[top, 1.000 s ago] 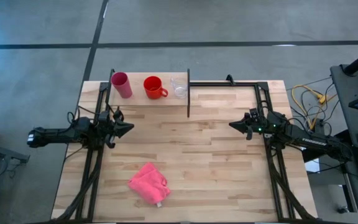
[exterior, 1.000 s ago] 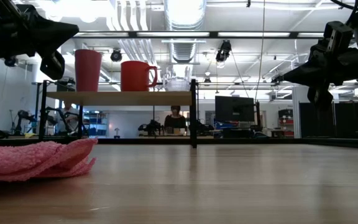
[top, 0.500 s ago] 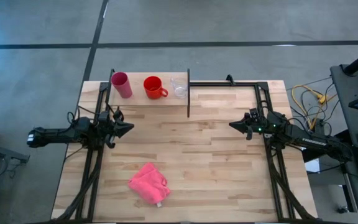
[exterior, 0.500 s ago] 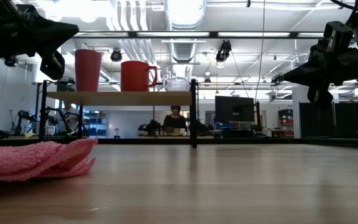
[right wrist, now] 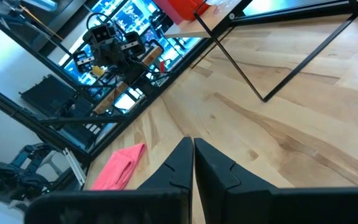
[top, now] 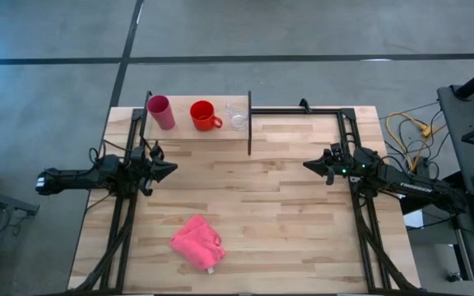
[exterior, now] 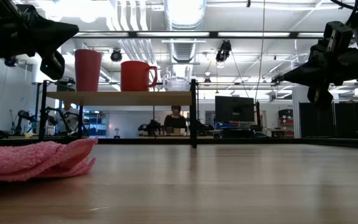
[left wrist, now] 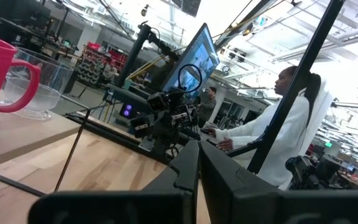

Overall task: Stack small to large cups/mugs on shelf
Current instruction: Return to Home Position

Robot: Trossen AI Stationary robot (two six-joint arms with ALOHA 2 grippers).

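A tall pink-red tumbler [top: 160, 112], a squat red mug [top: 203, 115] with a handle and a small clear cup [top: 237, 114] stand in a row on the raised wooden shelf [top: 196, 136] at the table's far left. They also show in the low view: tumbler [exterior: 87, 70], mug [exterior: 135, 76], clear cup [exterior: 178, 83]. My left gripper [top: 174, 169] hovers shut above the table's left side. My right gripper [top: 306, 165] hovers shut above the right side. Both are empty and well short of the shelf.
A crumpled pink cloth [top: 197, 242] lies on the tabletop near the front, left of centre. Black shelf posts [top: 248, 123] and a black frame rail [top: 299, 110] stand along the far edge. A person [left wrist: 272, 134] sits beyond the table.
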